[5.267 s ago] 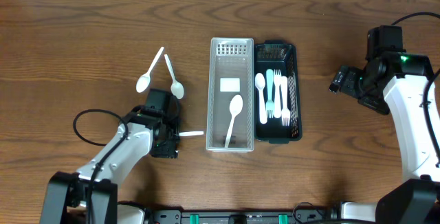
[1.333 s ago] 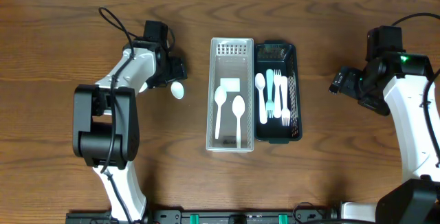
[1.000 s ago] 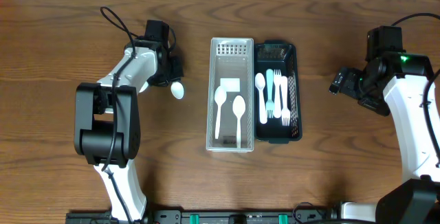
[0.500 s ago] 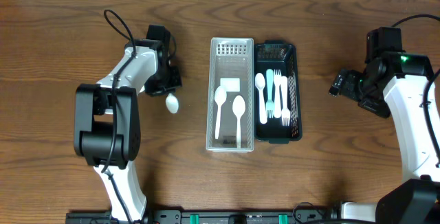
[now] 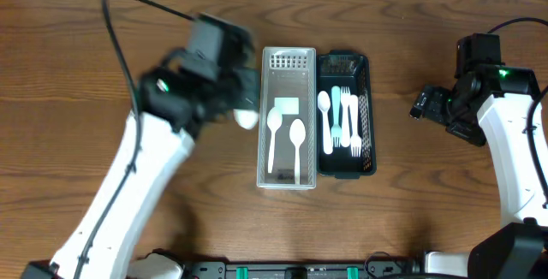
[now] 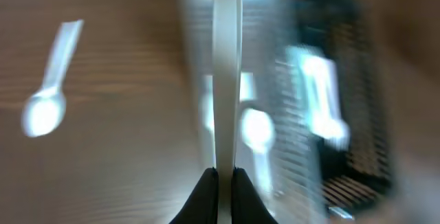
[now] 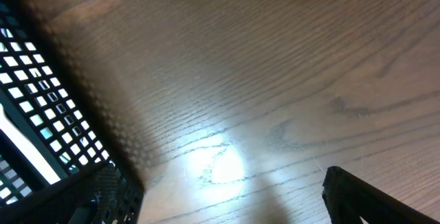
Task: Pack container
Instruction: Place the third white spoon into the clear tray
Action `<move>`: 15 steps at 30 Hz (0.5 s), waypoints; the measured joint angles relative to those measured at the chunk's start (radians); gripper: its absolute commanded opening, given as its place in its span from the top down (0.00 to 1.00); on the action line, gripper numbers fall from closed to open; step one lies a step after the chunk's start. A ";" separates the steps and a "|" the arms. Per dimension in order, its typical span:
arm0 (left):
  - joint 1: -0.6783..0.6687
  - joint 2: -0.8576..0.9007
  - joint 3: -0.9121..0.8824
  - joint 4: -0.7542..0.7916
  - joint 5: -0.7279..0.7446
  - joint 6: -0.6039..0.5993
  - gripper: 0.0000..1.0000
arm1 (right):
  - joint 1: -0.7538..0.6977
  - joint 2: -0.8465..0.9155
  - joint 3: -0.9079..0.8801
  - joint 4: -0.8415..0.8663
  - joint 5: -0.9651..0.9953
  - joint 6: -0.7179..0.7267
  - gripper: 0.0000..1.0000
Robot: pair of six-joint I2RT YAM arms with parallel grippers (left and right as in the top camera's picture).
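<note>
left gripper (image 6: 221, 177) clamps white spoon (image 6: 227, 59) by its flat handle, frame centre | clear rectangular tray (image 5: 262, 155) touching black mesh basket (image 5: 372, 125), mid-frame | right gripper (image 5: 418, 108), right edge: finger gap unreadable

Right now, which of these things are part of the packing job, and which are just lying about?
Part of the job: white spoon in the left jaws; clear bin holding two spoons; black basket holding forks and a lone spoon; loose spoon, not yet packed.
Just there: wooden table; right arm, off to one side.
</note>
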 measured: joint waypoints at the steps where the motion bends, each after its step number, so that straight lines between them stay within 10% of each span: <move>1: -0.049 0.002 -0.003 0.001 -0.005 -0.019 0.94 | 0.000 0.000 0.000 0.001 0.000 0.000 0.01; 11: -0.267 0.319 -0.074 0.026 -0.130 -0.116 0.94 | 0.000 0.000 0.000 -0.001 0.000 0.000 0.01; 15: -0.258 0.373 -0.082 0.020 -0.144 -0.122 0.21 | 0.000 0.000 0.000 -0.003 0.000 0.000 0.01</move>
